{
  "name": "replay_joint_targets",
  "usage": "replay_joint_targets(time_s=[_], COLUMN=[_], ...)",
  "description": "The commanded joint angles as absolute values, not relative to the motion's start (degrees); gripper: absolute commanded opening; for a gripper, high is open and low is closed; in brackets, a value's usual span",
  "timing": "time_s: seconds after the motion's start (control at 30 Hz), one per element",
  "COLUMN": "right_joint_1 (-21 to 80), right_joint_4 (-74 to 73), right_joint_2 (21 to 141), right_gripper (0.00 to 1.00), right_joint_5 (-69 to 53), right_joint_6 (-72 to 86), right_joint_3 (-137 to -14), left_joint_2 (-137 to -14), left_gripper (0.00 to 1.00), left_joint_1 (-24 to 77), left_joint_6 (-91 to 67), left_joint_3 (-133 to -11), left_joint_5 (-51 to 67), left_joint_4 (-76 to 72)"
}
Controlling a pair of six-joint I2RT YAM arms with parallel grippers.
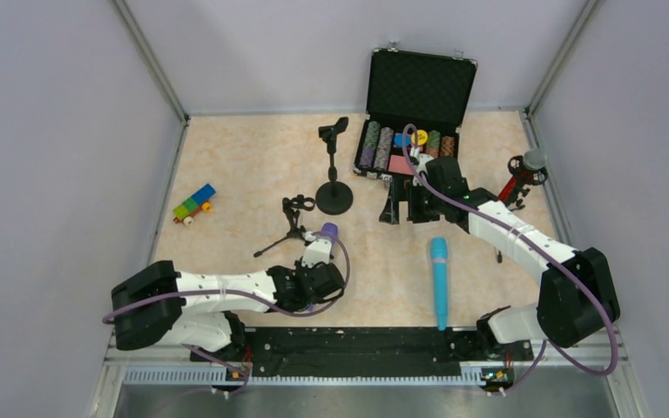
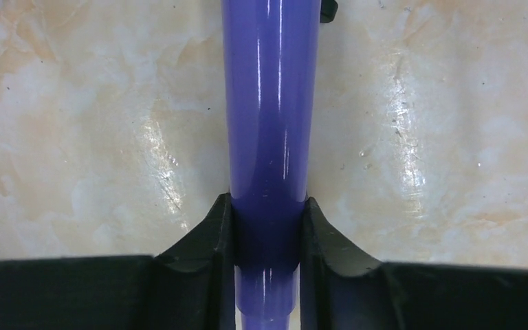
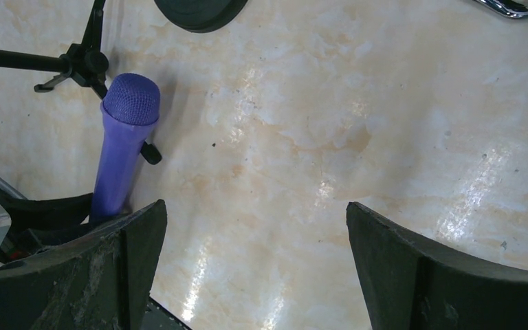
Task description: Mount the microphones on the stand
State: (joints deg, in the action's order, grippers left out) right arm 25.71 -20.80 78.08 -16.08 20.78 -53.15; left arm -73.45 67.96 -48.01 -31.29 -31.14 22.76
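Note:
My left gripper (image 2: 268,234) is shut on the handle of the purple microphone (image 2: 268,103), which lies on the table with its head (image 1: 329,231) beside a small black tripod stand (image 1: 292,218). The right wrist view shows the same purple microphone (image 3: 125,137) and tripod stand (image 3: 75,60). A round-base stand (image 1: 334,193) with an empty clip rises behind them. The teal microphone (image 1: 438,283) lies loose between the arms. The red microphone (image 1: 514,185) with a silver head leans in a black holder at the far right. My right gripper (image 1: 403,209) (image 3: 258,227) hangs open over bare table.
An open black case (image 1: 418,83) of poker chips stands at the back, just behind my right gripper. A toy of coloured blocks (image 1: 193,203) lies at the left. Grey walls close in the table on three sides.

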Motion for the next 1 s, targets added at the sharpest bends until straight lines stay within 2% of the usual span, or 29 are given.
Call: replay_joint_targets(time_s=[0.0, 0.07, 0.67, 0.97], right_joint_1=[26.3, 26.3, 26.3, 26.3], right_joint_4=[-20.3, -20.3, -17.8, -12.3], right_joint_2=[77.4, 77.2, 69.4, 62.7], right_gripper=[0.99, 0.99, 0.99, 0.99], right_joint_5=[-15.2, -15.0, -12.5, -15.8], right_joint_6=[19.9, 19.8, 20.0, 23.0], right_joint_3=[-54.8, -55.2, -57.1, -55.8], left_joint_2=[-74.1, -73.7, -69.5, -67.1], left_gripper=[0.09, 0.0, 0.0, 0.0], left_joint_1=[68.8, 68.8, 68.8, 66.6], left_joint_6=[-48.7, -48.3, -39.0, -35.6], left_joint_3=[-33.4, -34.2, -48.9, -53.7], left_joint_5=[-32.3, -32.2, -28.9, -25.4], left_joint_4=[23.6, 23.8, 26.8, 24.5])
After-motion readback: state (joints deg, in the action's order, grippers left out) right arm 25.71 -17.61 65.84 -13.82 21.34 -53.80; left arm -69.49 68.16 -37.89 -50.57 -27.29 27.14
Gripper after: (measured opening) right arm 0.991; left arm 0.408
